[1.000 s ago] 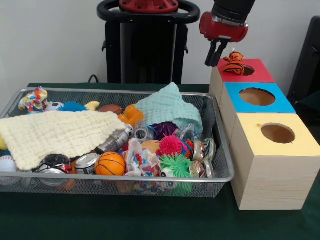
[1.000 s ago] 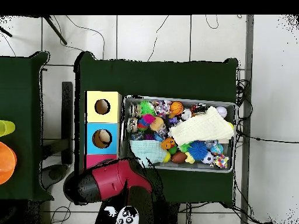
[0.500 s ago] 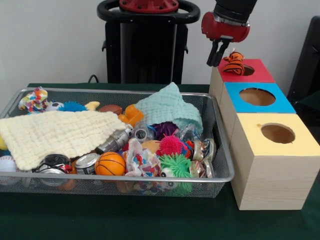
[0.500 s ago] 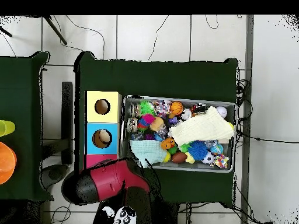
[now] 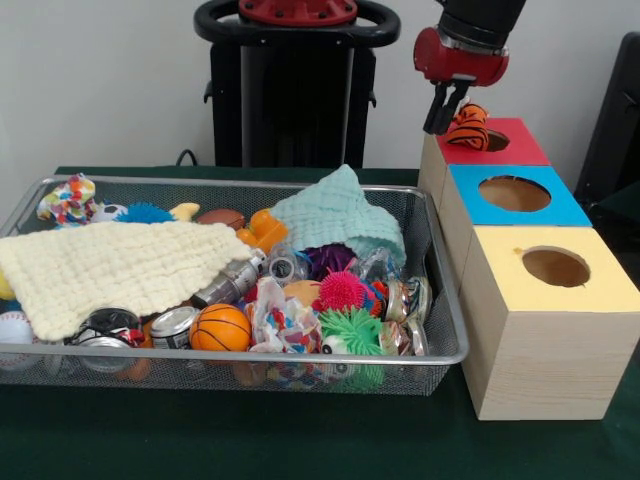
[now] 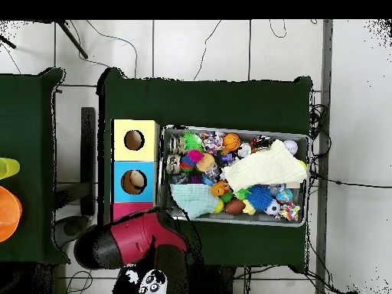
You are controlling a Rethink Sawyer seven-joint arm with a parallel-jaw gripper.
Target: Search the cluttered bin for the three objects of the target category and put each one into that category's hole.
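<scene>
From overhead the red arm [image 6: 134, 239] covers the red-topped box [image 5: 490, 142]; the cream cloth [image 5: 115, 268] buries toys beneath, and whether the end effector [image 5: 442, 110] grips anything is unclear

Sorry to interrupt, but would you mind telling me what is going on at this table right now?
A red robot arm is sorting toys from a cluttered wire bin into three wooden boxes with holes. Its claw hangs beside an orange striped toy that sits on the red box, at the rim of its hole and not yet inside. The blue box and yellow box stand next to it.
</scene>
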